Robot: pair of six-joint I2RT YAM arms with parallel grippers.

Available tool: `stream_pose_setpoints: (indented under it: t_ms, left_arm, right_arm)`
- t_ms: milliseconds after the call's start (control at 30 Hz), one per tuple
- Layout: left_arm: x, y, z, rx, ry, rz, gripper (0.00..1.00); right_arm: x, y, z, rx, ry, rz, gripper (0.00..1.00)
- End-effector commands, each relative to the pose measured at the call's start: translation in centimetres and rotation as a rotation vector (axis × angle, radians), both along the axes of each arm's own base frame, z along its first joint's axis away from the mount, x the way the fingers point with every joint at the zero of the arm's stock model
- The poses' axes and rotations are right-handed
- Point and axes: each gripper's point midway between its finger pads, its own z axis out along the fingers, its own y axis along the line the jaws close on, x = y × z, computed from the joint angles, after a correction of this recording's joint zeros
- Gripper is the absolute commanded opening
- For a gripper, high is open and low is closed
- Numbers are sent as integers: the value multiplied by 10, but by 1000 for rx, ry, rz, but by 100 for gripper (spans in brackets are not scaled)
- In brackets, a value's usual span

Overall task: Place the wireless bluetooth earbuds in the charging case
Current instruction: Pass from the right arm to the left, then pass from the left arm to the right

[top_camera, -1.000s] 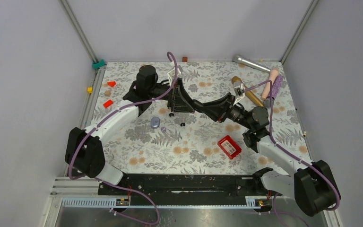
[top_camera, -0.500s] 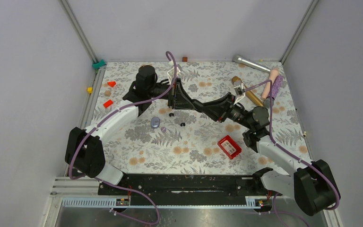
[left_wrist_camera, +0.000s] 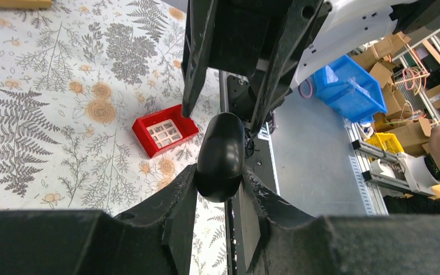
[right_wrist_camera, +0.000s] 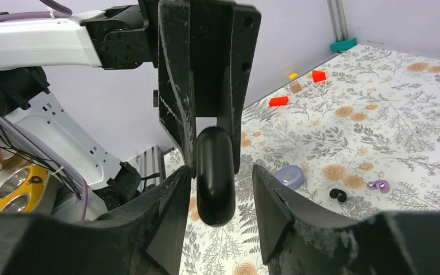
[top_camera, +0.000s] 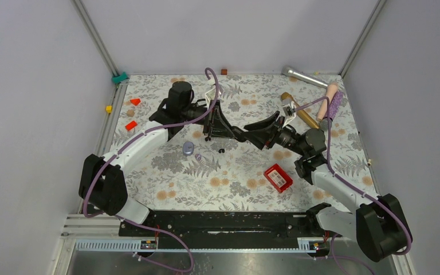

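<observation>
My left gripper (left_wrist_camera: pixel 219 175) is clenched on the black charging case (left_wrist_camera: pixel 220 150), pinching its lower end from both sides and holding it up off the table (right_wrist_camera: pixel 412 109). My right gripper (right_wrist_camera: pixel 220 172) faces it from the other side with its jaws straddling the same case. One finger sits right against the shell, the other clearly off it, so I read the right as slack and not gripping.

The black earbuds (right_wrist_camera: pixel 338 195) lie on the table below and beyond my right gripper, apart from each other. The purple earbuds (right_wrist_camera: pixel 378 185) are just past them, and the closed purple case (right_wrist_camera: pixel 289 176) is farther out.

I judge the case to be light, rigid and glossy. Its rounded shell could squirt out of a pinch, so I want the pads across the flat sides near the middle, not on the curved end. It looks shut, and the lid has to come open before anything goes in.

The buds are tiny, smooth and very light. They will roll or flick away under a careless squeeze, so I'd take each one across its widest part with a gentle close
</observation>
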Motion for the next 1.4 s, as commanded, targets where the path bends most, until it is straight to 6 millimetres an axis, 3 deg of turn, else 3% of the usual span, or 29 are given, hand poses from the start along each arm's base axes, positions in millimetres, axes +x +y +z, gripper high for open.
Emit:
stream_pose_setpoints:
  t_ms: [0, 167, 367, 567, 1100, 1167, 1333, 1367]
  left_arm:
    - [-9, 3, 8, -4, -100, -69, 0]
    - [-9, 4, 4, 14, -104, -70, 0]
    - [-9, 4, 2, 19, -108, -76, 0]
    - [-12, 2, -2, 35, -120, -86, 0]
    - [-15, 0, -4, 48, -142, -89, 0]
    - [-16, 0, -4, 48, -142, -90, 0]
    - [-15, 0, -6, 52, -143, -86, 0]
    - [-14, -1, -7, 55, -142, -83, 6]
  right_arm:
    - [0, -5, 25, -1, -119, -16, 53]
    - [-1, -2, 18, -26, -112, 11, 55]
    - [-31, 9, 13, -67, -138, 228, 50]
    - [-34, 11, 3, -114, -129, 267, 43]
    - [-41, 21, -25, -217, -87, 352, 42]
    - [-41, 21, -25, -219, -92, 350, 38]
    - [-40, 20, -22, -216, -107, 331, 15]
    - [-39, 20, -21, -216, -110, 325, 11]
